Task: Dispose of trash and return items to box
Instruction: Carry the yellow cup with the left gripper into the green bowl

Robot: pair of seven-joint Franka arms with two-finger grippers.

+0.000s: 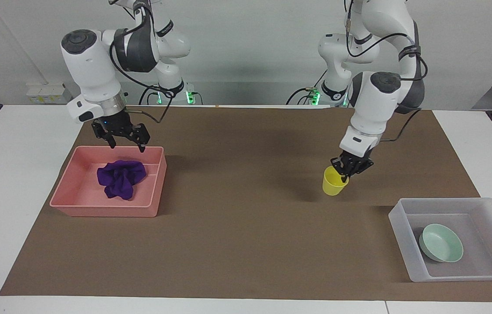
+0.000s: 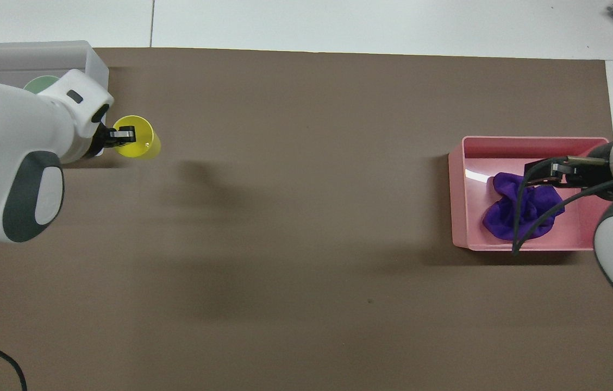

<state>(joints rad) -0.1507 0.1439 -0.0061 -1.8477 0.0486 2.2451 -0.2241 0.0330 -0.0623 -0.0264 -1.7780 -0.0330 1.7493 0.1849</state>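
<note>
Nearest the robots, toward the right arm's end of the table, sits the pink rectangular plastic tray (image 1: pixel 152 183) with smooth, low, slightly flared walls. The crumpled deep purple wad of soft cloth (image 1: pixel 120 178) lies loose inside it, all folds and creases, touching nothing but the tray floor. The right gripper (image 1: pixel 126 145) hangs in the air high over the middle of the tray, its fingers spread wide and empty; in the overhead view its cable loops across the wad and hides part of it.

Toward the left arm's end, the left gripper (image 1: pixel 344 176) pinches the rim of the small bright yellow plastic cup (image 1: pixel 332 183), one finger inside the cup and one outside, pressed together on the thin wall. The cup hangs tilted and seems clear of the brown paper-like mat (image 1: pixel 237 235), though its underside is hard to judge. It is over the mat, between the table's middle and the box.

Farthest from the robots stands the translucent whitish rectangular plastic box (image 1: pixel 401 235) with frosted low walls. The shallow pale mint-green bowl (image 1: pixel 441 242) rests inside it, standing upright. In the overhead view the left arm's white casing covers most of the box and all but a sliver of the bowl.
</note>
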